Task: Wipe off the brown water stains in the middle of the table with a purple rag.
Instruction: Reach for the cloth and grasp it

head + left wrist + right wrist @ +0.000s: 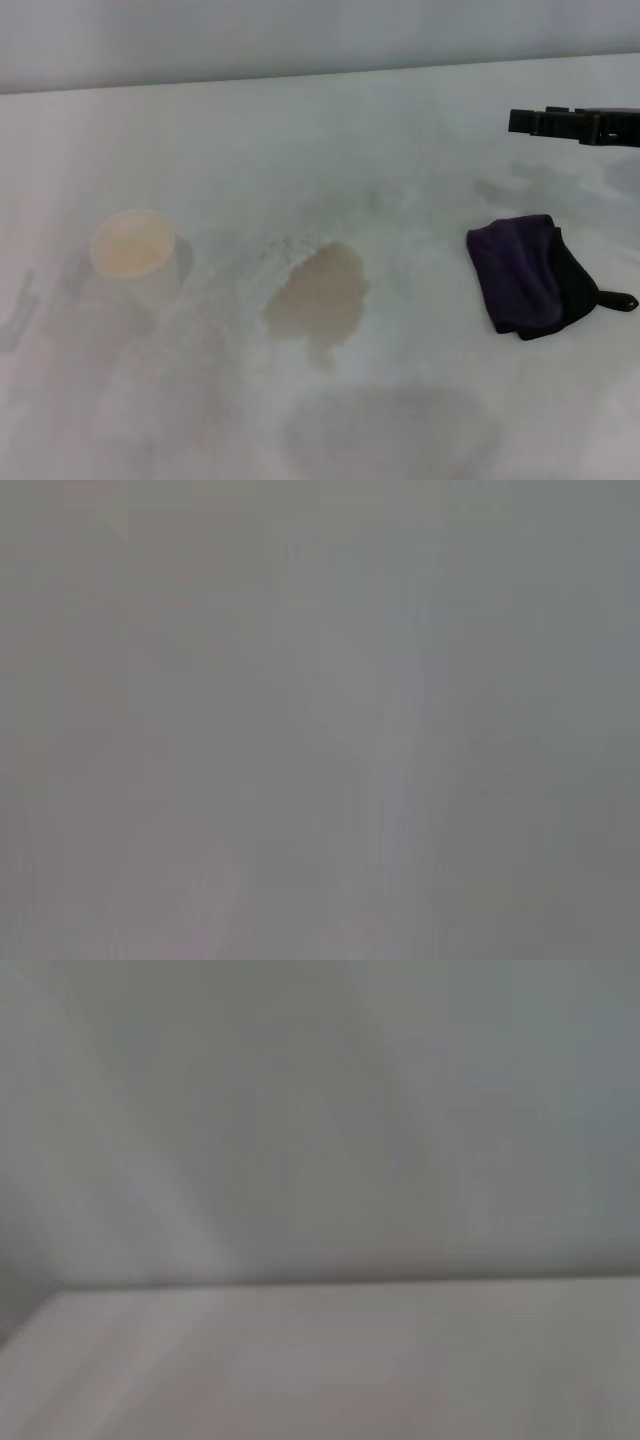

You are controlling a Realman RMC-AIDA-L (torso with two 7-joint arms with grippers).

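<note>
Pale tan-brown water stains [322, 295] lie mid-table [420, 150]; folded dark purple rag [535, 275] sits apart, below the right gripper [520, 122], whose finger state I cannot tell.

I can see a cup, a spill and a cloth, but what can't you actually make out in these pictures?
- Right gripper: head view's edge cuts it off, so its fingers can't be judged.
- Left gripper: in no view.
- Both wrist views: only blurred grey surfaces.
- Paper cup: contents unclear.
- Purple rag: folded, underside hidden.
</note>
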